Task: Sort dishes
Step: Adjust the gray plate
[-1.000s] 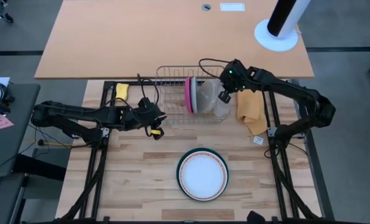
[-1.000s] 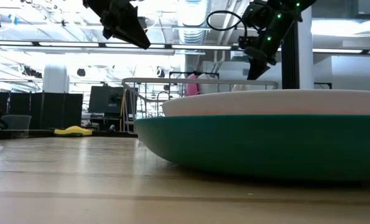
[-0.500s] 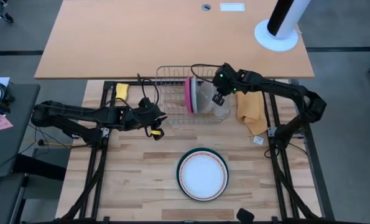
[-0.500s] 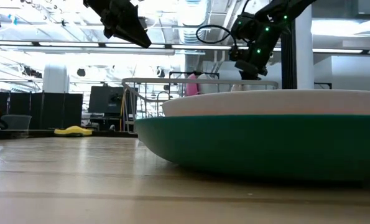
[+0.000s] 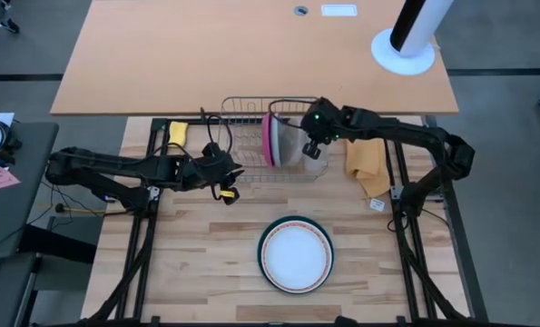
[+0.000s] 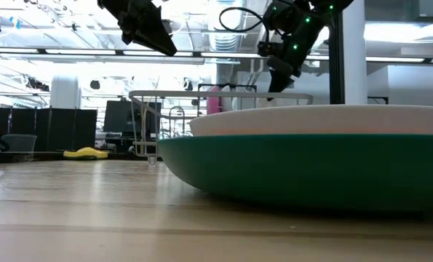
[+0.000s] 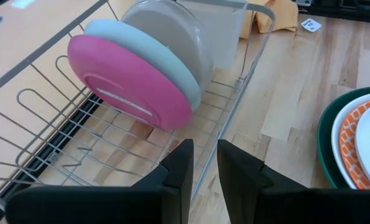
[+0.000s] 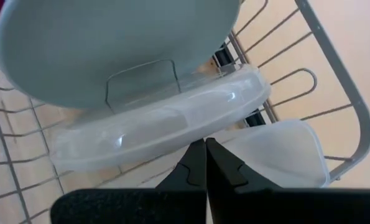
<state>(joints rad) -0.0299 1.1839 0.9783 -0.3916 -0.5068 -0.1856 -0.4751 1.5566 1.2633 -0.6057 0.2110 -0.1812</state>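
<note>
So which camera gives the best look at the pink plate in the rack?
The left wrist view: the pink plate stands on edge, its whole underside facing the camera. The high view shows it edge-on only; the low view shows a pink sliver behind the stacked plates; the right wrist view barely catches it.

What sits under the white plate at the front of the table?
Under the white plate lies a dark green plate; only its rim shows.

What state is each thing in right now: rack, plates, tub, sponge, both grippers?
Wire dish rack: on table, loaded.
Magenta pink plate: on edge in rack.
Pale grey plate: on edge behind it.
Clear plastic tub: in rack.
Stacked plates: flat on table.
Yellow sponge: beside rack.
Right gripper: shut, over rack.
Left gripper: slightly open, empty.
</note>
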